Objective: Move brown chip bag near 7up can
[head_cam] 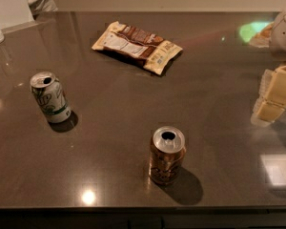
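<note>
A dark glossy countertop [133, 104] was seen under dim light. The brown chip bag [137, 46] was laid flat at far centre, well apart from the upright 7up can [50, 98] at left. A brown-gold can [166, 155] was stood near the front. The gripper [272, 98] was cut off at the right edge, clear of the bag; it was fully open.

The brown chip bag [137, 47] is laid flat by the far edge — the 7up can [50, 97] near the left edge, the gripper [272, 98] at the right.
</note>
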Available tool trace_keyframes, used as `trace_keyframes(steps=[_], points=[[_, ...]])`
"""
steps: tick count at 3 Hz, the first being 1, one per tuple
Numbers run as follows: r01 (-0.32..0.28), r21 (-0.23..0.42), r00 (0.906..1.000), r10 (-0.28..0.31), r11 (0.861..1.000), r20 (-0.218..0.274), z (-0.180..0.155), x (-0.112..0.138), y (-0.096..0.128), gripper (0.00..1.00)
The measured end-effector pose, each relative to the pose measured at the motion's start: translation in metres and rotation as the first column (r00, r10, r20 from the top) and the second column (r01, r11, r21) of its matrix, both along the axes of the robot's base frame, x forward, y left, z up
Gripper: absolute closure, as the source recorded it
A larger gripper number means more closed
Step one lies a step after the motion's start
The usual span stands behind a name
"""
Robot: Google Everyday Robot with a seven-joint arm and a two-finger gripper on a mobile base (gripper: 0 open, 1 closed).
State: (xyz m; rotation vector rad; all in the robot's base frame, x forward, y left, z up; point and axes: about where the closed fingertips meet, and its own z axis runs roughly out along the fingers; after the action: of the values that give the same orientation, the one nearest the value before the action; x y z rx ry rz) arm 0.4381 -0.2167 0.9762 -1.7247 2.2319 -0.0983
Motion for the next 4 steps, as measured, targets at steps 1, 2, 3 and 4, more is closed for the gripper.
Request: trace_keyframes(steps=[1,2,3,4], points=[[0.0,0.0,1.0,0.0,1.0,0.0,0.0,0.0,0.0,0.0],[-0.027,0.019,0.9996,0.027,0.999,0.012,0.005,0.009,0.011,0.0],[-0.052,0.046,0.9985,0.051,0.998,0.022,0.008,0.027,0.022,0.0],[-0.071,0.089,0.9968,0.067,0.993,0.044,0.005,0.053,0.033,0.0]])
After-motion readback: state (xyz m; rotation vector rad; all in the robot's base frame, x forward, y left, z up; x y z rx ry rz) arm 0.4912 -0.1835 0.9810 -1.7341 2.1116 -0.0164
